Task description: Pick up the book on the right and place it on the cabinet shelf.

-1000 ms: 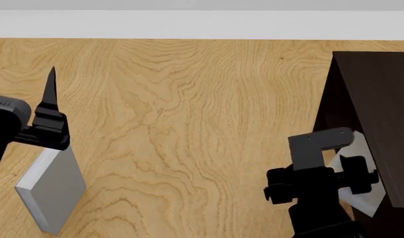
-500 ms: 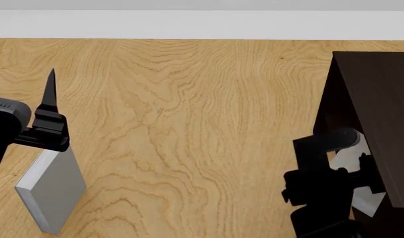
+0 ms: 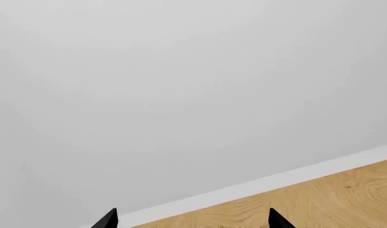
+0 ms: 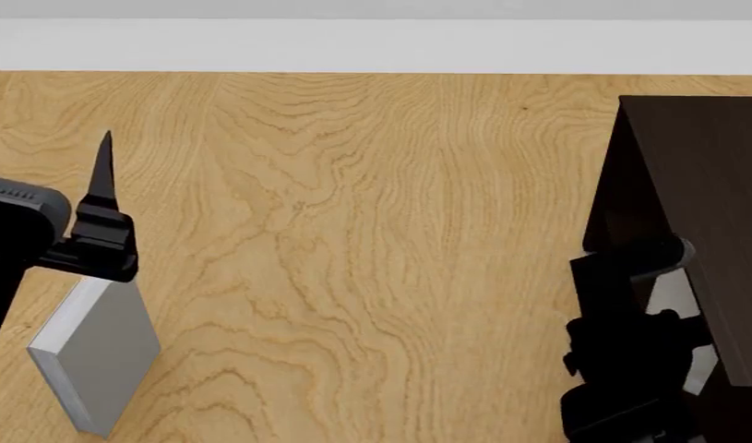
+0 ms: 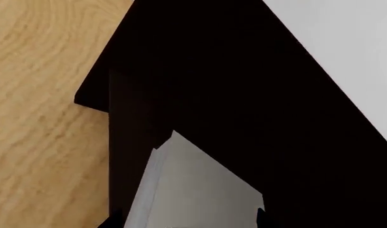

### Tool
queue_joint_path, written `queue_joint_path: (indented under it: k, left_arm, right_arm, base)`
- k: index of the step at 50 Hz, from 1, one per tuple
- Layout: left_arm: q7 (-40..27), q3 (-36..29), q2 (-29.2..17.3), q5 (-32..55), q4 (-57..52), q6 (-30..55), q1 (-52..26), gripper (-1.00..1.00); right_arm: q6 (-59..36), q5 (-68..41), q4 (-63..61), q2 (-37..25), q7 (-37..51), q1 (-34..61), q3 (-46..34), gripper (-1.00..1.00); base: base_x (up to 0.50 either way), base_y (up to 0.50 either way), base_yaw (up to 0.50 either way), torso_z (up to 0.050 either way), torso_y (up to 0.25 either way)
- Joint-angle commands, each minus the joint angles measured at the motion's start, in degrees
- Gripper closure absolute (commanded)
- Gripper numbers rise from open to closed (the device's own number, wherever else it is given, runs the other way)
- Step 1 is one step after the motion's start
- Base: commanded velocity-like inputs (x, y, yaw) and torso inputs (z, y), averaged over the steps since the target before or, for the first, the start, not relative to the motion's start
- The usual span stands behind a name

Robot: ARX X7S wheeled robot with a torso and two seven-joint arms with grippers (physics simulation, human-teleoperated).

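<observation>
The right pincer (image 4: 652,346) grips the pale grey-white thin hardcover book (image 5: 193,190), its leading edge inside the very dark brown wooden cabinet (image 4: 696,212). Placement is underway; next, push deeper onto the shelf, then release.

right gripper (image 4: 652,346) at near right, holding pale book (image 4: 671,293) against dark cabinet (image 4: 702,194) opening, left gripper (image 4: 102,198) at left above grey book (image 4: 105,355) on wooden floor (image 4: 351,231)

Pale book (image 5: 193,190) tilted inside dark cabinet (image 5: 244,95) opening
</observation>
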State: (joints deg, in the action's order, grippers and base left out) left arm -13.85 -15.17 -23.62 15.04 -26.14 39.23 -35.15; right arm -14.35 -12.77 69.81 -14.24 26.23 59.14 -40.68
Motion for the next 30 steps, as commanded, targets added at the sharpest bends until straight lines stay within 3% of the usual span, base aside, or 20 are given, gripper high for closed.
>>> queue_joint_path:
  k: [1,14,30]
  left_arm:
    - [0.2,-0.9,0.4,-0.3,1.8,-0.8,-0.7,-1.0]
    - [0.5,-2.4,1.3,-0.9,4.5,-2.3,-1.6,-1.0]
    - [-0.2,-1.0,0.1,0.0,1.5,-1.0,-0.3,-1.0]
  right_arm:
    - [-1.4,4.1,5.1,-2.4,3.6,0.4,1.5,-1.0]
    - [-3.4,5.0,5.0,-5.7,5.2,-1.2,4.2,-1.0]
    - [0.2,5.5,-0.5,-1.3,-1.6,-2.5,2.9,-1.0]
  base:
    - [0.0,0.0,0.0,0.0,0.0]
    - [0.0,0.0,-0.01,0.0,0.0]
    - [0.0,0.0,-0.01,0.0,0.0]
